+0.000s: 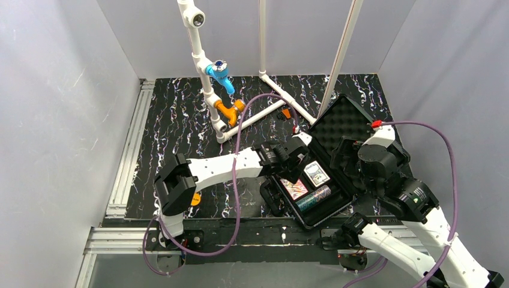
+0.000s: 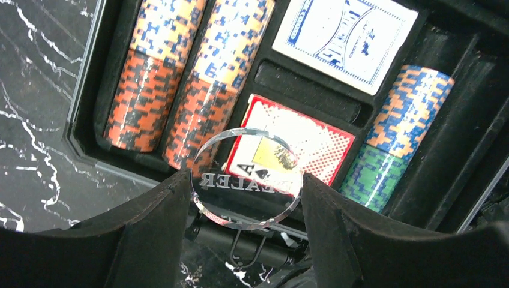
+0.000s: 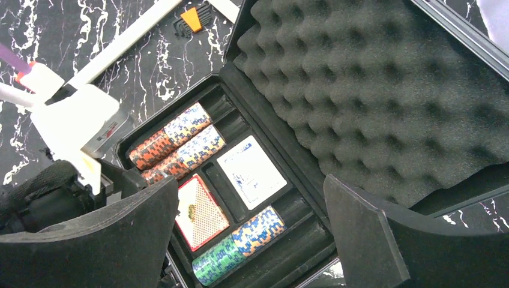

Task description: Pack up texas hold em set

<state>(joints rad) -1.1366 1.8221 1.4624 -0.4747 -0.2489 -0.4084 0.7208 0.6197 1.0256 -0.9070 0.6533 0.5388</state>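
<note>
Clear dealer button [image 2: 246, 178] sits pinched edge to edge between the fingers of the left gripper [image 2: 245, 183]. It hangs just above the near edge of the open black case [image 2: 306, 90], over the red card deck [image 2: 300, 141]. Chip rolls [image 2: 144, 96] lie in the tray's slots. Above the tray, the right gripper [image 3: 251, 183] hangs with its fingers spread wide.

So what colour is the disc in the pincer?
See-through, with DEALER written on it; the disc shows best in the left wrist view.
</note>
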